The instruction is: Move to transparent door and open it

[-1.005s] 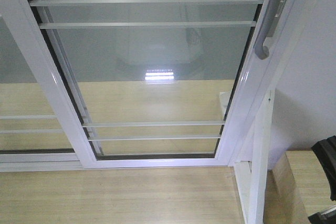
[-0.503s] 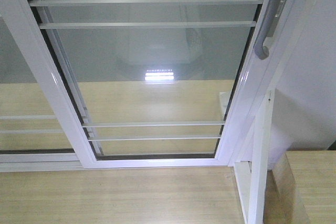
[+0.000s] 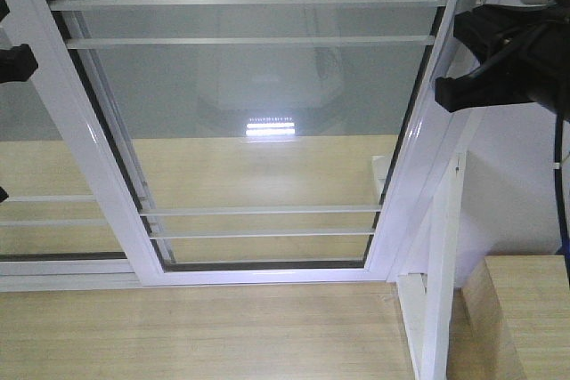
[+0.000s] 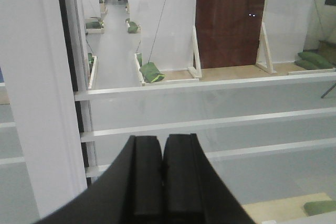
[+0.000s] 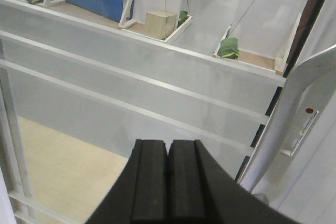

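1. Front view: the transparent door (image 3: 258,113) fills the middle, and the floor (image 3: 205,327) lies in front of it at 6 o'clock.
2. The other glass panel (image 3: 36,175) is at 9 o'clock, tucked partly behind the door's left edge.
3. The right gripper (image 5: 168,148) sits at 2 o'clock, in front of the door's right edge. From its wrist view the handle (image 5: 294,108) is off at 3 o'clock, near but apart.
4. The left gripper (image 4: 161,142) pokes in at 10 o'clock, in front of that other panel.
5. The slanted post (image 3: 443,264) stands at 5 o'clock, right of the door's bottom corner, with a box (image 3: 525,309) just right of it.
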You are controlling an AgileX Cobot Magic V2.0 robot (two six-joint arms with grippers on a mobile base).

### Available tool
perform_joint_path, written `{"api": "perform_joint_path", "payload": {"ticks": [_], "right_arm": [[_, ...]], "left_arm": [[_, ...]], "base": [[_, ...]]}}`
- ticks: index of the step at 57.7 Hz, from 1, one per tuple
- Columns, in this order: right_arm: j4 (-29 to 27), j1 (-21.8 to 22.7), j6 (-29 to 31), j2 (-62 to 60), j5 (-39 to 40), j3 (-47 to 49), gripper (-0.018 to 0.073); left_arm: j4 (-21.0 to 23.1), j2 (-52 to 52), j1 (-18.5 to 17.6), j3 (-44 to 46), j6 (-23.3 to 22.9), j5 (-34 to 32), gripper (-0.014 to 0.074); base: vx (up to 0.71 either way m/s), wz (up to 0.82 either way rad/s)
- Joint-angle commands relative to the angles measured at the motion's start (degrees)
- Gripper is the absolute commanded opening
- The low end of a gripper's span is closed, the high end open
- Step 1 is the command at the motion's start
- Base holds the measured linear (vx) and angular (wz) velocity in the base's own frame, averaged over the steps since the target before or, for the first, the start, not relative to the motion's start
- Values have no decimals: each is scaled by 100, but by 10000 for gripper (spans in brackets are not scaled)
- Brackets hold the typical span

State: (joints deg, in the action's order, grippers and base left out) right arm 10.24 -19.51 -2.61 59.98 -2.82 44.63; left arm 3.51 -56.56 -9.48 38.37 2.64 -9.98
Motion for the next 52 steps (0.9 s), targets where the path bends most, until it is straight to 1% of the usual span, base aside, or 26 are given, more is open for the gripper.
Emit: {"api": "perform_joint_path", "payload": {"ticks": [1,9,16,23,28,34,40,46,52], "right_arm": [[64,26,2,62,519,222,-2],[64,26,2,214,527,222,22],[64,26,2,331,527,222,100],[59,26,2,439,539,222,238],[60,26,2,493,642,222,352],[24,26,2,517,792,222,444],[-127,26,2,570,1049,222,464],[-180,40,2,720,1366,222,456],[-295,294,2,960,1772,222,456]], "left_arm": [[-12,1,-44,224,-64,-406,-1],[-17,-13,-44,224,-59,-313,30],[-23,-17,-44,224,-59,-272,95],[-23,-38,-44,224,-41,-226,202],[-23,-117,-44,224,-42,-226,297],[-23,-215,-44,224,-42,-226,383],[-23,-348,-44,224,-42,-232,435],[-23,-478,-44,224,-42,-217,444],[-23,-549,-44,224,-42,-225,443]], "base": [[0,0],[0,0],[0,0],[0,0],[0,0],[0,0],[0,0],[0,0],[0,0]]}}
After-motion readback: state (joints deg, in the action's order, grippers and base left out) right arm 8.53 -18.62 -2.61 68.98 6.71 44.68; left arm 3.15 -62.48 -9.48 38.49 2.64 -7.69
